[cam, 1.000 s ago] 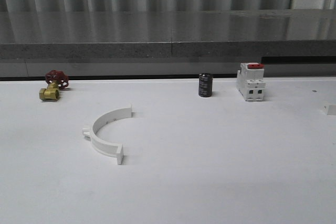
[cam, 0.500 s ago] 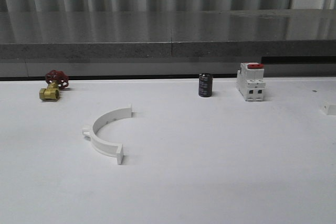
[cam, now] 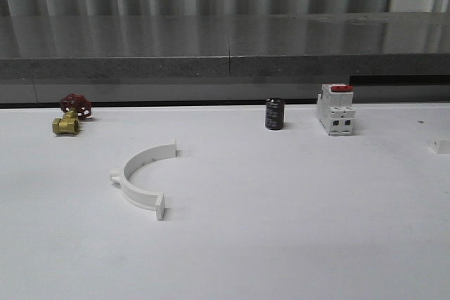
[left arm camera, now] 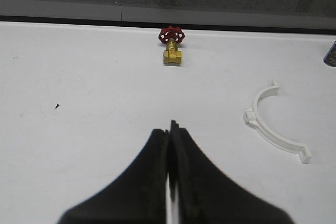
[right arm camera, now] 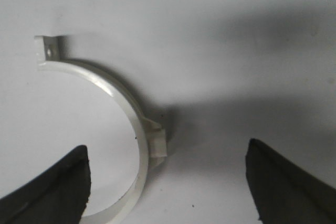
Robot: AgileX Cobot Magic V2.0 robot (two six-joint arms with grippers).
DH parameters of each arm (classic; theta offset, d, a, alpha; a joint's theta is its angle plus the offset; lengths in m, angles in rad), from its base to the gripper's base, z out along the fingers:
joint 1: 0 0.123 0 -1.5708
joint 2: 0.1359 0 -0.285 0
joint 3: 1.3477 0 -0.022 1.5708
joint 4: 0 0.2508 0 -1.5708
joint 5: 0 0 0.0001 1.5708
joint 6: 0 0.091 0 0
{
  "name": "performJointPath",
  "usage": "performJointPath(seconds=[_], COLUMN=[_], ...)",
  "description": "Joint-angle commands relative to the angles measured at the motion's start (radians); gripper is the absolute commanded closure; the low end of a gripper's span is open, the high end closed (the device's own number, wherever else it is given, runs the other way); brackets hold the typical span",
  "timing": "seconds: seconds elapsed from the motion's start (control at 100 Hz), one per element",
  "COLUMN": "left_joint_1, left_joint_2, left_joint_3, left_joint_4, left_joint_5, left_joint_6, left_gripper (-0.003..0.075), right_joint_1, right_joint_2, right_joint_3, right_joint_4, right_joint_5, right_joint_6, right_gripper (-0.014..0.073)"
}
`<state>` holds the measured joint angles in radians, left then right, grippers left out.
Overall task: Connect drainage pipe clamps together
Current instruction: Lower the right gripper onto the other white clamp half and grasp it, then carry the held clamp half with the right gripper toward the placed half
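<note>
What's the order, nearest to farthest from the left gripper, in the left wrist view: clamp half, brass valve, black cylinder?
From the shut left gripper:
1. Clamp half, lying flat on the white table off to one side of the fingers.
2. Brass valve, straight ahead near the table's far edge, red handwheel up.
3. Black cylinder, cut off at the frame edge, beyond the clamp half.

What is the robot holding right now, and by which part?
Nothing. The left pincer is shut with nothing between its fingers, and the right pincer hangs open over a white half-ring clamp lying on the table, not touching it.
</note>
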<state>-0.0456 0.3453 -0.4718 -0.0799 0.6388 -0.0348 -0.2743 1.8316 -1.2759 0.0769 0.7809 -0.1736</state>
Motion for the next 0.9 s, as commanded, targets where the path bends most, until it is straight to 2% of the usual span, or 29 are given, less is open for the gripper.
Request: performJointPath(seconds=[0.0,0.14,0.55,0.69,0.89], left_joint_1=[0.002,0.002,0.002,0.002,0.002], left_joint_2=[0.008,0.008,0.008,0.008,0.008], left_joint_3=[-0.026,-0.026,-0.026,-0.026,-0.026], left_joint_4=[-0.005,-0.005,-0.005,-0.005,-0.005], left_joint_5=[-0.079,-0.079,-0.079,-0.079,-0.079], left_joint_6=[0.001,0.001,0.001,0.001,0.001], left_gripper=[0.0741,0.0741,0.0741,0.0741,0.0741], right_joint_1=[-0.007,-0.007,-0.007,-0.007,-0.007], right_joint_2=[-0.013,0.028,0.081,0.081,0.081], right_joint_3=[-0.033,-0.034,-0.034,-0.034,-0.034], right_joint_4=[0.043,0.074,0.074,0.075,0.075], right_joint_5=[-0.038,-0.049,-0.035,-0.025,-0.009], right_joint_6=[-0.047,-0.091,-0.091,-0.091,-0.09], right_gripper=[-0.0008,-0.0008,0.0008,0.0112,0.0356])
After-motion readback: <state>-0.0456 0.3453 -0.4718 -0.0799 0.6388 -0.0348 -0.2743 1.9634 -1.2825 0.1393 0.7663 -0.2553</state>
